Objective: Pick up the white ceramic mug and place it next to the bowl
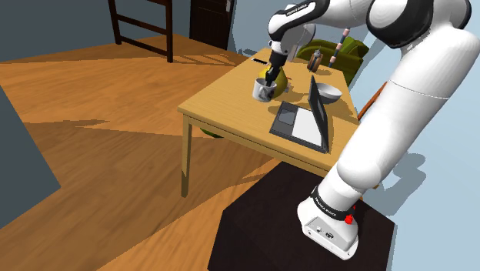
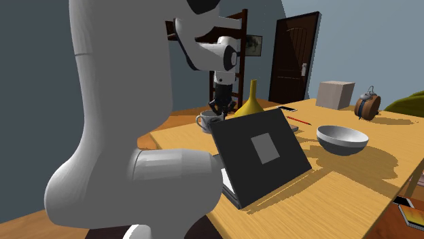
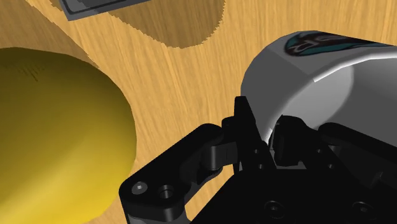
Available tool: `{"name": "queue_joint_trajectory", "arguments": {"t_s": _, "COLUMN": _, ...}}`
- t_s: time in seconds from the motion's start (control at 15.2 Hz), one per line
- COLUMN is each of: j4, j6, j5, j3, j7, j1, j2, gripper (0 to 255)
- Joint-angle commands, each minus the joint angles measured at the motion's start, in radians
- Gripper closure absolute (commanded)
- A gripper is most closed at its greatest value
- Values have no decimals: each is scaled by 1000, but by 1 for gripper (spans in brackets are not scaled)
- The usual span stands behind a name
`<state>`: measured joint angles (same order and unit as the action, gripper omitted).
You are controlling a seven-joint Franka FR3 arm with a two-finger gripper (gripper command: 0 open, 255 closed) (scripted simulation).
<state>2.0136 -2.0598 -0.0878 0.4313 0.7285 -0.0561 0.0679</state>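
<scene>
The gripper (image 3: 266, 131) was pinching the wall of the white mug (image 3: 318, 76), one black finger outside the rim and the other down inside the cup. That seemed a sensible hold, since it left the handle alone and kept the cup upright beneath the hand. The mug, with a teal mark on its side, sat directly below the gripper (image 1: 271, 76) near the edge of the wooden table (image 1: 223, 108). Whether its base had left the wood could not be told. Just beside the gripper, a little apart from the mug (image 1: 264, 90), stood a yellow vase (image 1: 280, 78) with a broad belly and narrow neck, so the arm probably came straight down to stay clear of it. The bowl (image 1: 328, 93), grey-white, lay well apart from the gripper, past the vase. An open laptop (image 1: 305, 121) stood near the gripper on the stand's side, its raised lid close to the line towards the bowl. Carrying the mug across would likely call for lifting it over or steering between vase and lid. Further from the gripper (image 2: 222, 106), beyond the bowl (image 2: 342, 139), sat a pale box (image 2: 335, 94).
</scene>
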Motion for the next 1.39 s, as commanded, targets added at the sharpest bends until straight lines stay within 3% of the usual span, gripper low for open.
{"name": "queue_joint_trajectory", "arguments": {"t_s": 0.0, "j4": -18, "j6": 24, "j5": 4, "j3": -1, "j7": -5, "j1": 1, "j2": -6, "gripper": 255}}
{"name": "queue_joint_trajectory", "arguments": {"t_s": 0.79, "j4": -134, "j6": 175, "j5": 27, "j3": -1, "j7": -27, "j1": 4, "j2": -47, "gripper": 255}}
{"name": "queue_joint_trajectory", "arguments": {"t_s": 1.32, "j4": -297, "j6": 226, "j5": -43, "j3": 85, "j7": 187, "j1": -113, "j2": 97, "gripper": 255}}
